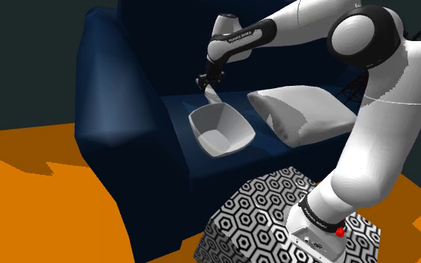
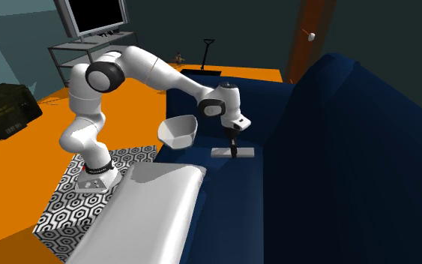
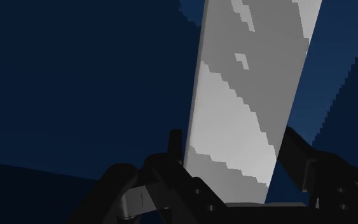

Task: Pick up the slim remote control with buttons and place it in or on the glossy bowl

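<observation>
Blue sofa (image 1: 119, 82), pale cushion (image 1: 302, 112), orange floor (image 1: 29, 202), television (image 2: 95, 13)

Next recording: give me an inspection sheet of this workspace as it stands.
Surface: blue sofa seat.
Job's things: grey remote held above the seat; white bowl upright and empty, near it but apart.
Clutter: white pillow on the seat, beside the bowl.
Grippers: claw closed on the remote, fingers against both long edges.
Cables: nothing seen.
Surroundings: orange floor; TV on a shelf unit across the room.
</observation>
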Tool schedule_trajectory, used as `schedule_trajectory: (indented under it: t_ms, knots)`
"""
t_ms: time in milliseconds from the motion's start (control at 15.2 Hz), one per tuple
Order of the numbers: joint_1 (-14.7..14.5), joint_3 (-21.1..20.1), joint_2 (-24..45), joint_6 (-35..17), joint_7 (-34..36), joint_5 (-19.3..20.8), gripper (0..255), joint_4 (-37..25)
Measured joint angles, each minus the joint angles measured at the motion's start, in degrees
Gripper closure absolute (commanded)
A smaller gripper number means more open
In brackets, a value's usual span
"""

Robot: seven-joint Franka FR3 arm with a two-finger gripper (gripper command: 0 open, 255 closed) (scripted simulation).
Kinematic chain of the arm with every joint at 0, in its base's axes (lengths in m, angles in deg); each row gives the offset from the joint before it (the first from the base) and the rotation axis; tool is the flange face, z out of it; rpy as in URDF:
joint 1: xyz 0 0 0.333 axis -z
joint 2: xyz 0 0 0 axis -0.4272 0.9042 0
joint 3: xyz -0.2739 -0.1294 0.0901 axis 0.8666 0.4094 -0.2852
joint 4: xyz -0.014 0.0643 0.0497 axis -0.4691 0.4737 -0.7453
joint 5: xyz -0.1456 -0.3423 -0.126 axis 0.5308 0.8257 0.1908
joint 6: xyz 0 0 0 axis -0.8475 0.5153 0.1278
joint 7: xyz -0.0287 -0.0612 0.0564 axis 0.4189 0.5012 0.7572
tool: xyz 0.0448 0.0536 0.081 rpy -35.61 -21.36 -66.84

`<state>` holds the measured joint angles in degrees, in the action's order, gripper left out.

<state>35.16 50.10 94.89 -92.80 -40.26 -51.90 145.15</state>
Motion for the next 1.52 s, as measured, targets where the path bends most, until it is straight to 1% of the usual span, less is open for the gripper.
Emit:
schedule_trajectory:
  t_ms: [594, 1518]
  knots:
    - [0.08, -0.12, -3.33, 5.67, -0.56, -0.39, 255, -2.36]
    - [-0.08, -0.31, -5.87, 15.66, -1.07, -0.78, 255, -9.81]
